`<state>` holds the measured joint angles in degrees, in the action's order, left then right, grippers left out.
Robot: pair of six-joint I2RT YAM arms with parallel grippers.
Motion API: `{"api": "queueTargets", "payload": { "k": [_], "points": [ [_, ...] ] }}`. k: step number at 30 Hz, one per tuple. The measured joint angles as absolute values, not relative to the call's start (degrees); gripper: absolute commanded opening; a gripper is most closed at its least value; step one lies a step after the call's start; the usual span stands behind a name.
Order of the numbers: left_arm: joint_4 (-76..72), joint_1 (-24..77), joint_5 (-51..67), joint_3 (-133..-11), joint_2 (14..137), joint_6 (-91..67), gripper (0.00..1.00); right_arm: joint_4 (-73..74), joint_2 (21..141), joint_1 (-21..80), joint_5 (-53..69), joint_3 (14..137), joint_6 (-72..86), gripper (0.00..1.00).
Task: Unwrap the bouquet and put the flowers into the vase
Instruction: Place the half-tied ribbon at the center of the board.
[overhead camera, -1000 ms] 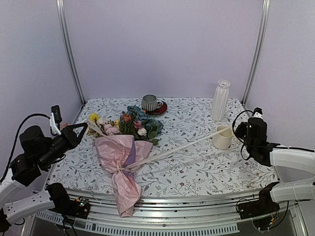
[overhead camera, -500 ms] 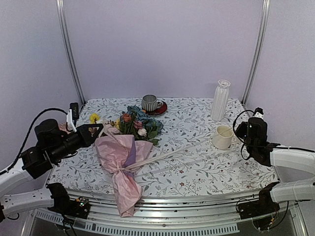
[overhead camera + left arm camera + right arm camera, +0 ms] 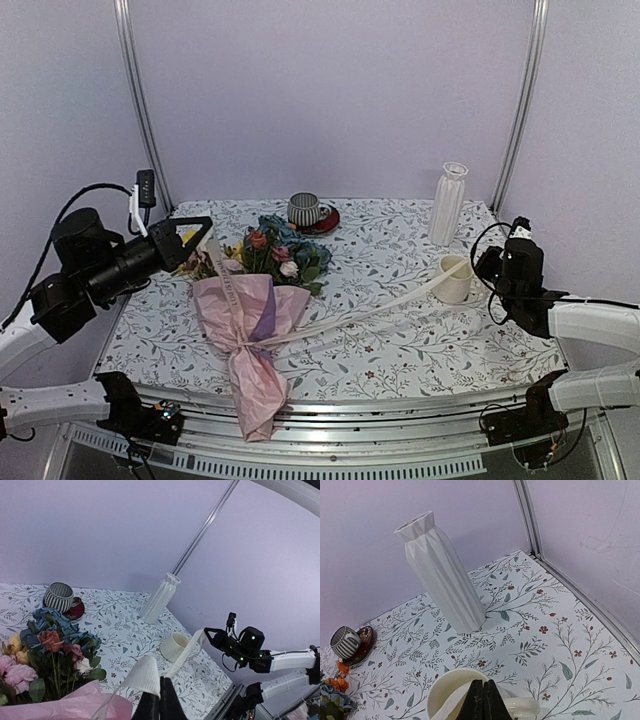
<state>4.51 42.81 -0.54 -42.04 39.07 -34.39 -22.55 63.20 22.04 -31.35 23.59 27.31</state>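
Note:
The bouquet [image 3: 252, 318] lies at the left of the table in pink tissue paper, its flowers [image 3: 277, 252] pointing to the back. Its beige ribbon [image 3: 380, 300] is stretched two ways from the knot. One strand rises to my left gripper [image 3: 206, 230], which is shut on that end [image 3: 145, 674] above the blooms [image 3: 50, 645]. The other strand runs right to my right gripper [image 3: 479, 264], shut on it just over a cream mug [image 3: 445, 690]. The white ribbed vase [image 3: 448, 203] stands upright at the back right, behind the mug, also seen as the vase [image 3: 442, 580] ahead of the right fingers.
A striped grey cup on a red saucer [image 3: 305, 211] stands at the back centre, just behind the flowers. The cream mug [image 3: 454, 283] sits under the right-hand ribbon strand. Metal posts rise at both back corners. The wrapper's tail hangs over the front edge [image 3: 255, 415].
My left gripper has risen and moved right toward the flowers, carrying its ribbon end up over the pink paper. The right arm and the bouquet have stayed put.

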Motion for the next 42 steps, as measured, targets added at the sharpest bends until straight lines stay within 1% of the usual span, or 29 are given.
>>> {"api": "queueTargets", "payload": {
  "k": [6, 16, 24, 25, 26, 29, 30, 31, 33, 35, 36, 39, 41, 42],
  "points": [
    [2.74, 42.81, 3.66, -48.58, 46.41, -32.40, 0.00, -23.29, 64.25, 22.04, -29.43, 23.59, 26.13, 0.02],
    [1.06, 42.81, 7.05, -57.69, 59.20, -29.71, 0.00, -23.44, 64.25, 22.04, -29.41, 23.59, 25.63, 0.02],
    [1.19, 42.81, 8.36, -61.67, 62.41, -28.91, 0.00, -23.44, 64.25, 22.04, -28.91, 23.59, 25.45, 0.02],
    [1.17, 42.81, 8.38, -62.04, 62.48, -28.86, 0.00, -23.44, 64.25, 22.04, -28.73, 23.59, 25.45, 0.03],
    [1.17, 42.81, 8.34, -62.35, 62.48, -28.84, 0.00, -23.44, 64.25, 22.04, -28.49, 23.59, 25.43, 0.06],
    [1.23, 42.81, 7.99, -62.57, 62.08, -28.86, 0.10, -23.55, 64.25, 22.04, -27.49, 23.59, 25.41, 0.30],
    [1.21, 42.81, 7.73, -62.30, 61.73, -28.99, 0.16, -23.66, 64.27, 22.02, -26.63, 23.62, 24.95, 0.39],
    [1.13, 42.81, 7.29, -61.69, 61.17, -29.04, 0.21, -23.83, 64.36, 21.98, -25.52, 23.66, 24.21, 0.47],
    [1.39, 42.81, 6.46, -59.48, 59.11, -29.34, 0.41, -24.38, 64.86, 21.93, -22.92, 23.88, 23.14, 0.55],
    [2.07, 42.78, 5.17, -56.45, 56.47, -30.28, 0.66, -25.04, 65.47, 21.93, -19.81, 24.05, 21.82, 0.62],
    [2.92, 42.72, 4.43, -54.85, 55.00, -30.61, 0.72, -25.41, 65.76, 21.93, -17.87, 24.08, 21.12, 0.64],
    [7.60, 42.68, 0.67, -50.72, 50.26, -31.75, 0.86, -26.39, 66.15, 21.93, -12.82, 24.08, 19.25, 0.69],
    [11.68, 42.68, -2.72, -49.01, 46.87, -32.77, 0.91, -27.27, 66.17, 21.96, -9.67, 24.08, 18.28, 0.70],
    [14.50, 42.70, -5.41, -48.53, 44.91, -34.02, 0.92, -27.79, 66.17, 21.96, -8.10, 24.08, 17.80, 0.70]
  ]
}}
